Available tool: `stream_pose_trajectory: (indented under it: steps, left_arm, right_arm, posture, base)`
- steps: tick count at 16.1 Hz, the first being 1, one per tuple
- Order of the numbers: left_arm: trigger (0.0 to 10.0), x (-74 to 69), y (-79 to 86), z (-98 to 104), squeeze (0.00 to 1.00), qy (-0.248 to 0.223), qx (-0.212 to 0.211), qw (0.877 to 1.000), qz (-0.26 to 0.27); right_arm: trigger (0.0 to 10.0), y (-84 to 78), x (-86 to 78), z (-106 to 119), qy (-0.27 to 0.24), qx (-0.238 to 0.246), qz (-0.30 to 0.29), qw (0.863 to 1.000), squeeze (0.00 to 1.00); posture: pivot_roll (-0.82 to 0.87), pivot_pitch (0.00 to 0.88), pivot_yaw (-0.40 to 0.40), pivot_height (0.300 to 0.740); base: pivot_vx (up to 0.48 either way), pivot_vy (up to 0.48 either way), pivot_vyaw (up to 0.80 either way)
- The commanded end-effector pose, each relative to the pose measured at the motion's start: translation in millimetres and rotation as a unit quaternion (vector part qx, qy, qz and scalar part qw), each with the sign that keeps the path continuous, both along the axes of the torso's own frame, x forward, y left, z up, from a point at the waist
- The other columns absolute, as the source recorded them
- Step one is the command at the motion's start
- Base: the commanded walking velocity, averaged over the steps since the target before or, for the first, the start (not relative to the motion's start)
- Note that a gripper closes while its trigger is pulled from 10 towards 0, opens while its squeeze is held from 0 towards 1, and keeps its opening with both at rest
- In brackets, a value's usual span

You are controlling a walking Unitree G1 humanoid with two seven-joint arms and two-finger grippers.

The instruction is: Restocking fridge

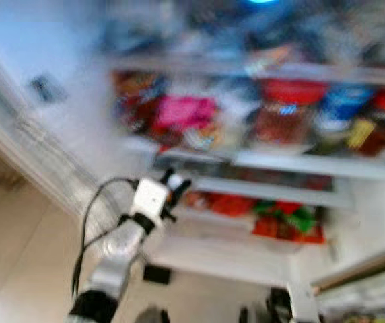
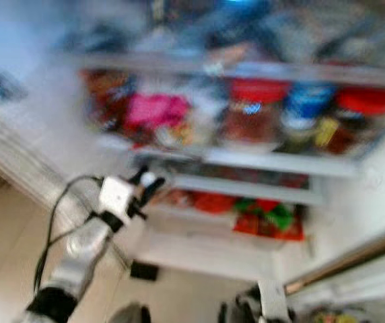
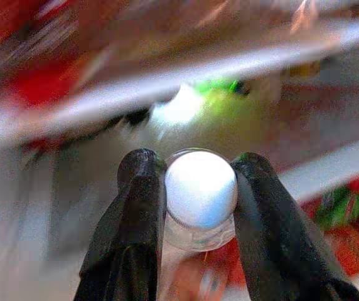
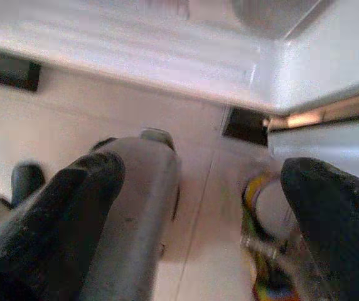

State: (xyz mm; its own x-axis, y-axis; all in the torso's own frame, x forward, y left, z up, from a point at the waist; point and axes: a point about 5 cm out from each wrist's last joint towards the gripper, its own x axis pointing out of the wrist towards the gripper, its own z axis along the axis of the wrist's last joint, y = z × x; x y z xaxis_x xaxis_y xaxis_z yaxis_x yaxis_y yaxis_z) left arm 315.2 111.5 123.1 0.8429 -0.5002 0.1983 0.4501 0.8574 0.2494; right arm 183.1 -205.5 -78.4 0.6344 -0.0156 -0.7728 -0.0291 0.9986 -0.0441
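Observation:
An open fridge (image 1: 199, 259) stands before me, blurred, its shelves (image 1: 280, 161) packed with colourful packets and jars. My left gripper (image 1: 174, 188) is raised toward the left end of the lower shelves, shut on a clear bottle with a white cap (image 3: 201, 188); both black fingers (image 3: 135, 207) press its neck. My right gripper (image 4: 198, 207) hangs low over the floor, open, with nothing between its fingers (image 4: 73, 207).
The fridge's left wall and door seal (image 1: 51, 168) run diagonally beside my left arm. A door shelf (image 1: 361, 276) juts in at lower right. Beige floor (image 1: 11, 256) lies on the left. A dark vent (image 1: 157, 274) sits under the fridge.

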Motion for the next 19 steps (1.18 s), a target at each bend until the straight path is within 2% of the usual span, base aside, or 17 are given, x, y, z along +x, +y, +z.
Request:
stream_pose_trajectory:
  steps: [1,5,8,9,10,11,13,15,17,18,19]
  left_arm:
    - [10.0,-4.2,-8.6,-2,0.00,0.007,0.002,1.000,-0.022]
    - [10.0,-10.8,-17.5,-6,0.00,0.018,0.021,0.998,-0.064]
    - [10.0,-14.6,-17.5,-5,0.00,-0.002,0.088,0.993,-0.082]
    - [10.0,-15.1,-16.8,-6,0.00,-0.012,0.125,0.989,-0.082]
    - [10.0,-16.6,-15.4,-10,0.00,-0.031,0.202,0.975,-0.089]
    - [10.0,-18.0,-10.8,-22,0.00,-0.048,0.318,0.942,-0.096]
    - [10.0,-16.7,6.8,-41,0.00,-0.072,0.471,0.876,-0.077]
    - [10.0,-10.7,12.3,-52,0.00,-0.084,0.518,0.849,-0.063]
    - [10.0,7.7,22.8,-64,0.00,-0.084,0.588,0.804,-0.010]
    - [10.0,16.6,25.3,-65,0.00,-0.077,0.604,0.793,0.023]
    - [10.0,21.2,25.5,-66,0.00,-0.063,0.602,0.795,0.042]
  right_arm:
    - [10.0,-4.7,-18.5,-9,0.035,-0.003,-0.010,0.999,0.00]
    - [10.0,-5.0,-18.1,-8,0.035,-0.003,-0.010,0.999,0.00]
    - [10.0,-4.7,-17.8,-8,0.035,-0.002,-0.009,0.999,0.00]
    - [10.0,-4.7,-17.8,-8,0.035,-0.002,-0.009,0.999,0.00]
    - [10.0,-4.6,-17.7,-8,0.035,-0.002,-0.008,0.999,0.00]
    - [10.0,-4.2,-17.5,-8,0.035,-0.001,-0.009,0.999,0.00]
    - [10.0,-3.4,-17.3,-8,0.034,0.001,-0.010,0.999,0.00]
    - [10.0,-3.1,-16.8,-8,0.033,0.001,-0.009,0.999,0.00]
    - [10.0,-3.6,-16.8,-8,0.032,0.001,-0.010,0.999,0.00]
    - [10.0,-3.9,-16.6,-8,0.033,0.001,-0.010,0.999,0.00]
    - [10.0,-3.9,-16.5,-8,0.032,0.001,-0.011,0.999,0.00]
  posture:
    - [-0.02,0.182,0.039,0.658]
    - [-0.02,0.180,0.039,0.658]
    - [-0.02,0.180,0.039,0.658]
    - [-0.02,0.180,0.039,0.658]
    - [-0.02,0.181,0.040,0.658]
    - [-0.02,0.181,0.043,0.658]
    - [-0.02,0.181,0.044,0.658]
    - [-0.02,0.181,0.043,0.658]
    - [-0.03,0.181,0.043,0.658]
    - [-0.03,0.183,0.040,0.658]
    - [-0.03,0.183,0.039,0.658]
  base:
    - [0.322,0.000,0.00]
    - [0.068,0.000,0.00]
    - [0.000,0.000,0.00]
    - [0.000,0.000,0.00]
    - [0.000,0.000,0.00]
    - [0.000,0.000,0.00]
    - [0.000,0.000,0.00]
    - [0.000,0.000,0.00]
    - [0.000,0.000,0.00]
    - [0.000,0.000,0.00]
    - [0.000,0.000,0.00]
